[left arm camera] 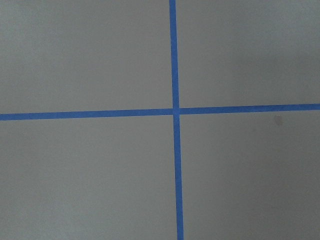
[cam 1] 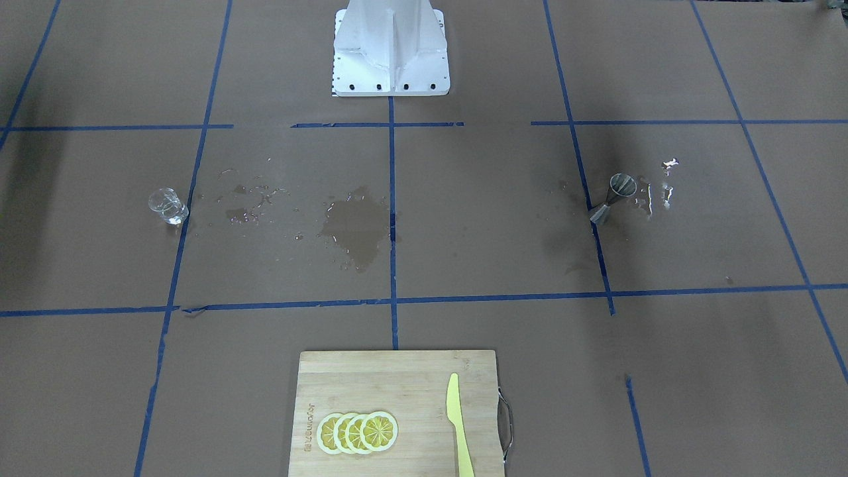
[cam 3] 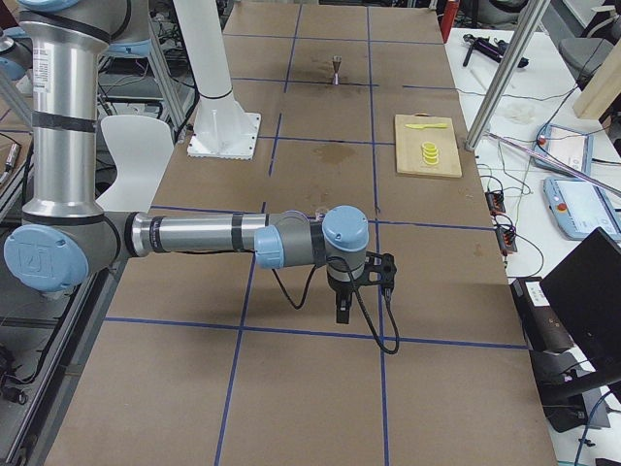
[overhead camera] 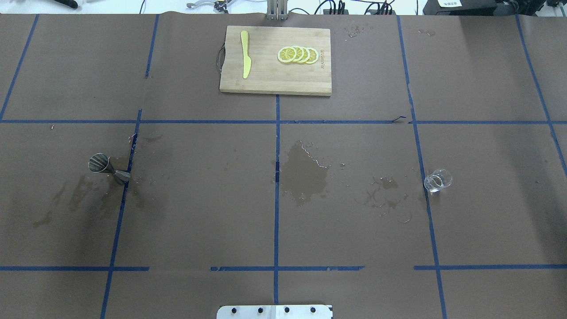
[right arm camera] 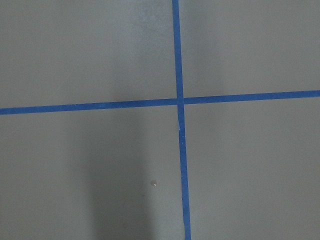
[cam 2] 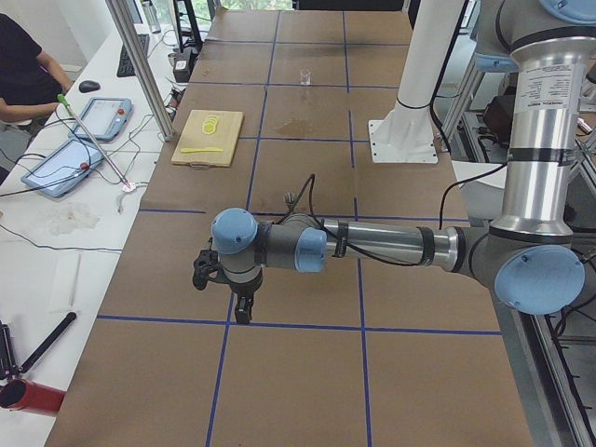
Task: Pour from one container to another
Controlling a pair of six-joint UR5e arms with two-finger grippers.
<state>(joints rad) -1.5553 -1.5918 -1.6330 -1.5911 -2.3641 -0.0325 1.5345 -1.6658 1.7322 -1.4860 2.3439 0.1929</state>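
The small clear glass cup (cam 1: 168, 206) stands on the brown paper on the robot's right side (overhead camera: 437, 180); from the left end of the table it is a far speck (cam 2: 304, 77). The grey steel jigger (cam 1: 614, 197) stands upright on the robot's left side (overhead camera: 108, 168), beside a blue tape line. No arm shows in the front or overhead views. My left gripper (cam 2: 242, 312) and right gripper (cam 3: 343, 311) hang well above the table's two ends, each far from both vessels. I cannot tell whether either is open or shut. Both wrist views show only paper and tape.
A bamboo cutting board (overhead camera: 266, 79) with several lemon slices (overhead camera: 297, 54) and a yellow knife (overhead camera: 245, 60) lies at the far middle edge. Wet patches (overhead camera: 305, 175) darken the paper at the centre and near the jigger. The white robot base (cam 1: 391, 50) stands at mid-table.
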